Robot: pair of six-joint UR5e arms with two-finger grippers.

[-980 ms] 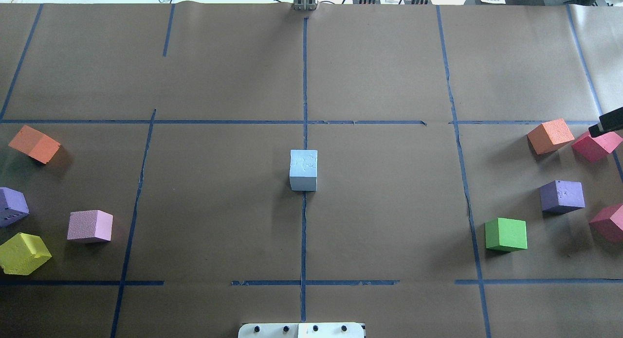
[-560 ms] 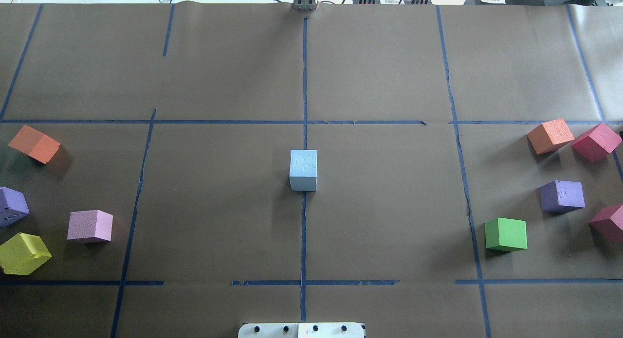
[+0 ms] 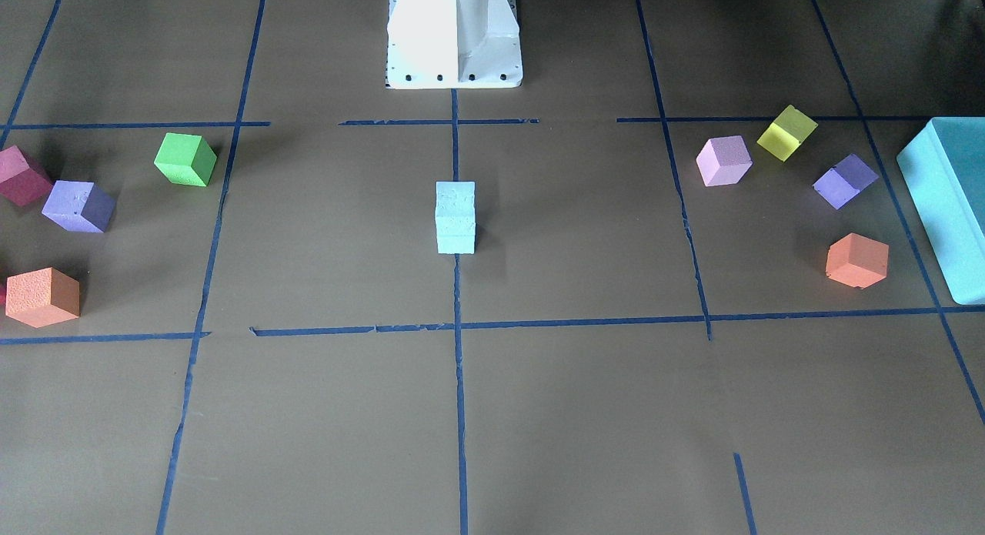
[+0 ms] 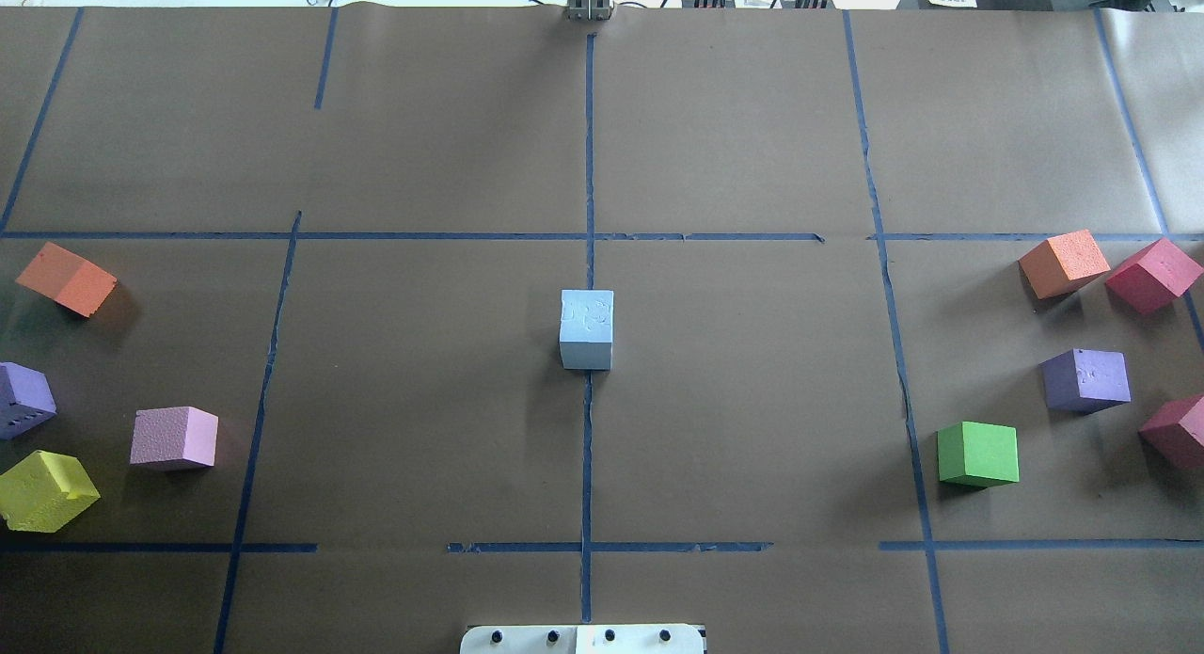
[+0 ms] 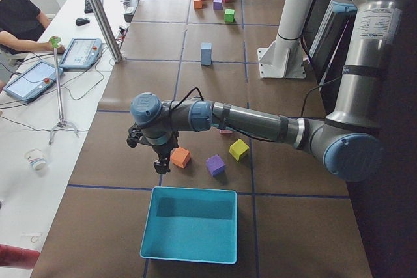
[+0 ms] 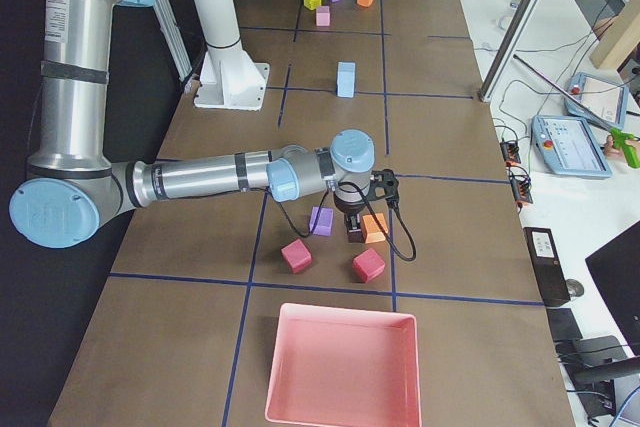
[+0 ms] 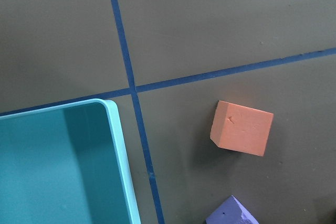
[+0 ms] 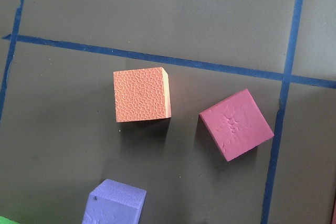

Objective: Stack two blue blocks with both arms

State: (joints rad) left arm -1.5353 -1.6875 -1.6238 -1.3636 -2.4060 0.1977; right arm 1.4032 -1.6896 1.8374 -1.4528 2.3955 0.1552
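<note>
The two blue blocks [image 3: 455, 217] stand stacked one on the other at the table's middle, on the centre tape line; the stack also shows in the overhead view [image 4: 587, 329] and far off in both side views [image 5: 206, 53] [image 6: 346, 78]. My left gripper [image 5: 158, 166] shows only in the exterior left view, hanging beside an orange cube [image 5: 180, 157]. My right gripper [image 6: 354, 234] shows in the exterior right view, just beside another orange cube [image 6: 374, 227]. I cannot tell whether either is open or shut. No fingers show in the wrist views.
A turquoise box [image 3: 950, 204] lies at the table's end on my left, a pink tray [image 6: 340, 367] at the end on my right. Loose coloured cubes lie on both sides: orange [image 4: 66, 278], pink [image 4: 174, 438], green [image 4: 978, 454], purple [image 4: 1086, 379]. The white pedestal [image 3: 454, 35] stands behind the stack.
The black tip of my right gripper, over the magenta cube at the overhead view's right edge a second ago, has left that view. The stack and the cubes have not moved.
</note>
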